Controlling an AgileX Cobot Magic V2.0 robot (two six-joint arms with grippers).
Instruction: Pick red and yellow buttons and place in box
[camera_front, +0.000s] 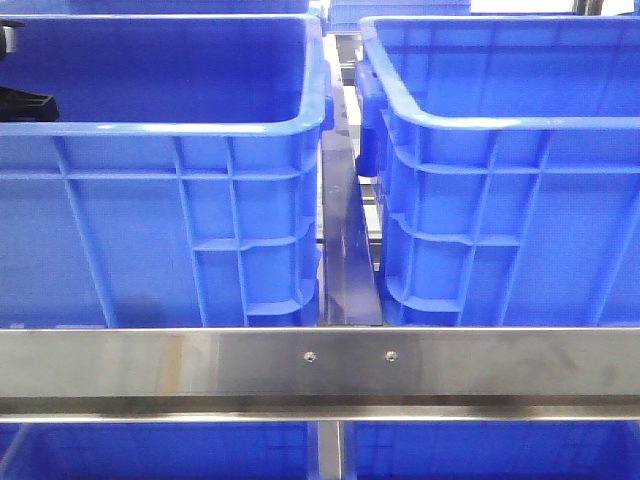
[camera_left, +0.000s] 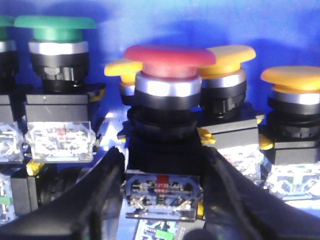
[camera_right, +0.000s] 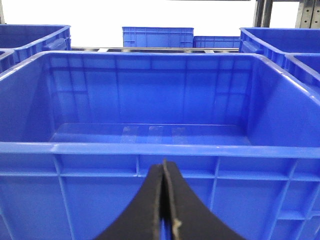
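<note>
In the left wrist view a red button (camera_left: 169, 55), a dark red mushroom cap on a black switch body, stands upright among others in a blue crate. My left gripper (camera_left: 162, 160) has its fingers (camera_left: 100, 185) pressed against both sides of that black body. Yellow buttons (camera_left: 231, 52) stand right behind and beside it, one more (camera_left: 295, 76) further off. My right gripper (camera_right: 164, 167) is shut and empty, just outside the near wall of an empty blue box (camera_right: 150, 149). In the front view only a dark part of the left arm (camera_front: 25, 103) shows inside the left crate (camera_front: 160, 128).
Green-capped buttons (camera_left: 55, 25) stand beside the red one. Two blue crates sit side by side, the right one (camera_front: 500, 125) across a narrow gap with a metal divider (camera_front: 348, 250). A steel rail (camera_front: 320, 365) runs along their front. More blue crates (camera_right: 157, 36) stand behind.
</note>
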